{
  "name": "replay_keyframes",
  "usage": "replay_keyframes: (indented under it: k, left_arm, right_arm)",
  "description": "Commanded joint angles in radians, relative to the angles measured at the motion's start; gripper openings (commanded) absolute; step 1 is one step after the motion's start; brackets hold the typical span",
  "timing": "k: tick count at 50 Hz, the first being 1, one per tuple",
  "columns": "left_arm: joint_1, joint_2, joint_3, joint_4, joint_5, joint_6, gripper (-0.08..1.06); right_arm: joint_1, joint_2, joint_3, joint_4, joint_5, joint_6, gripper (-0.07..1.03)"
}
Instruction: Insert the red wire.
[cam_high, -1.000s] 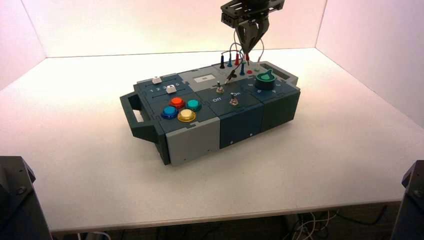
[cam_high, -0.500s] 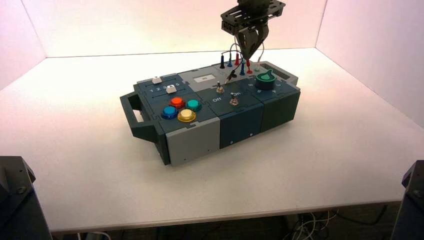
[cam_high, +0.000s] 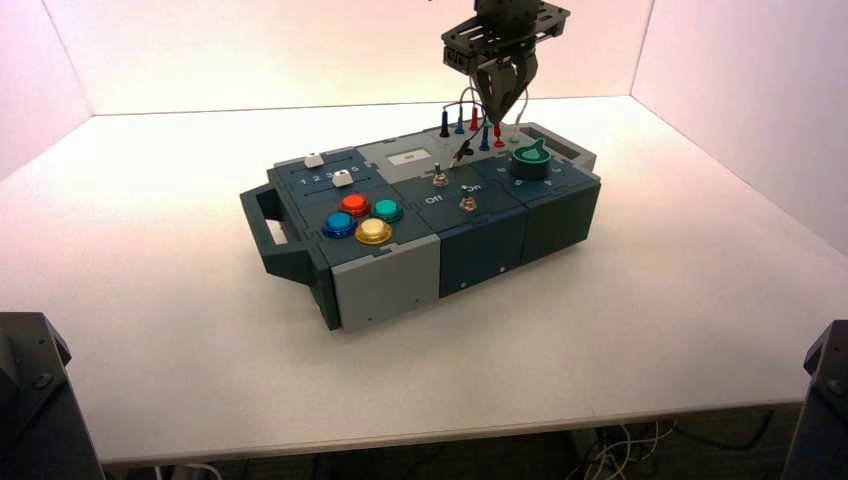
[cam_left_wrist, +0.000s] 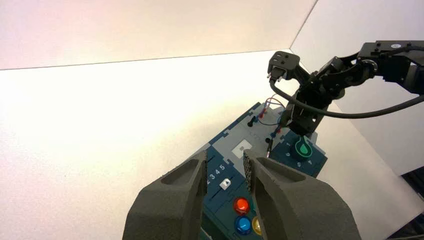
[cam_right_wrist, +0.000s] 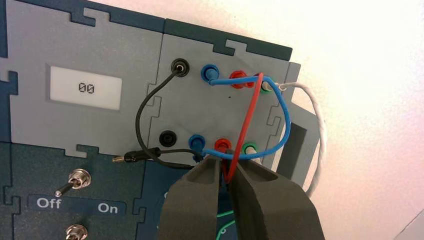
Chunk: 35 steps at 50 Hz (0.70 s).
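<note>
You had the box (cam_high: 420, 215) standing turned on the white surface (cam_high: 650, 300), its handle toward your left. Near that end sat four round buttons: red (cam_high: 354, 204), teal (cam_high: 388, 209), blue (cam_high: 338, 224) and yellow (cam_high: 373, 231), with two white slider caps (cam_high: 342, 178) behind them. A grey panel carried a small display (cam_right_wrist: 85, 88) that read "00". Beside it, a black lead (cam_right_wrist: 142, 135) ran from a black socket to a loose plug lying on the panel, and a blue lead (cam_right_wrist: 280, 115) looped between two blue sockets. A toggle switch (cam_right_wrist: 75, 181) stood above "Off" and "On". You also had a green knob (cam_high: 530, 158) at the right end.
</note>
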Motion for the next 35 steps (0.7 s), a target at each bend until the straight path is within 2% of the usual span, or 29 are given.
replay_keyframes:
  k: [1, 13, 35]
  left_arm:
    - [0.002, 0.011, -0.037, 0.002, -0.011, 0.000, 0.41]
    - [0.002, 0.012, -0.037, 0.003, -0.011, 0.002, 0.41]
    - [0.002, 0.012, -0.040, 0.002, -0.011, 0.002, 0.41]
  right_arm:
    - [0.002, -0.011, -0.018, -0.008, 0.028, 0.000, -0.03]
    - [-0.005, 0.003, -0.029, -0.021, 0.057, 0.005, -0.03]
    - [-0.005, 0.071, -0.052, -0.031, 0.060, 0.003, -0.03]
